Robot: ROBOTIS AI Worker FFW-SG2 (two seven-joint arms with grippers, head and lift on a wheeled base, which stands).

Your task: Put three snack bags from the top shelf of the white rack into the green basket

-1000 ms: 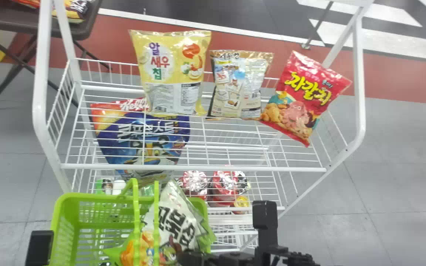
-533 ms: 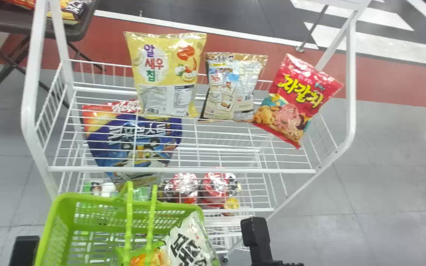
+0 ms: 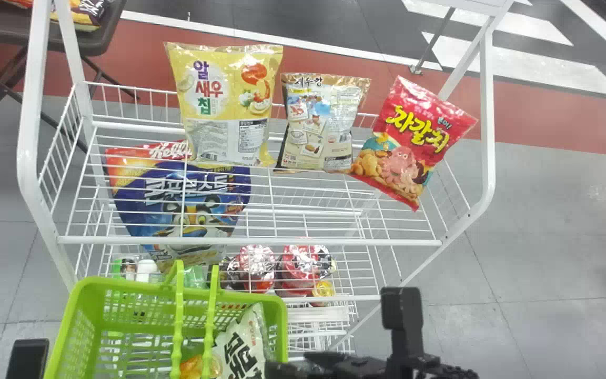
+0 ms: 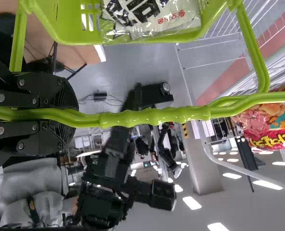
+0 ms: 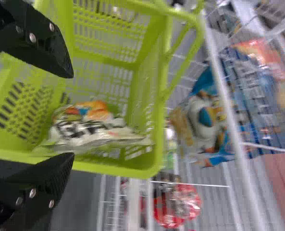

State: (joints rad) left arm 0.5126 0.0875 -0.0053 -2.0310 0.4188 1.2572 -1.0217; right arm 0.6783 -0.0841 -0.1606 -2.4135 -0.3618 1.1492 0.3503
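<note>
On grey floor stands the white rack; left jaws clench the basket handle, right jaws released.

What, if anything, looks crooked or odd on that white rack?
The red snack bag at the right end of the top shelf looks odd: it leans askew, while the yellow bag and the beige bag stand nearly straight.

green basket: smooth plastic; handle glossy. white rack: metal wire, smooth painted look. snack bags: glossy film, crinkled. floor: smooth, faint sheen.
</note>
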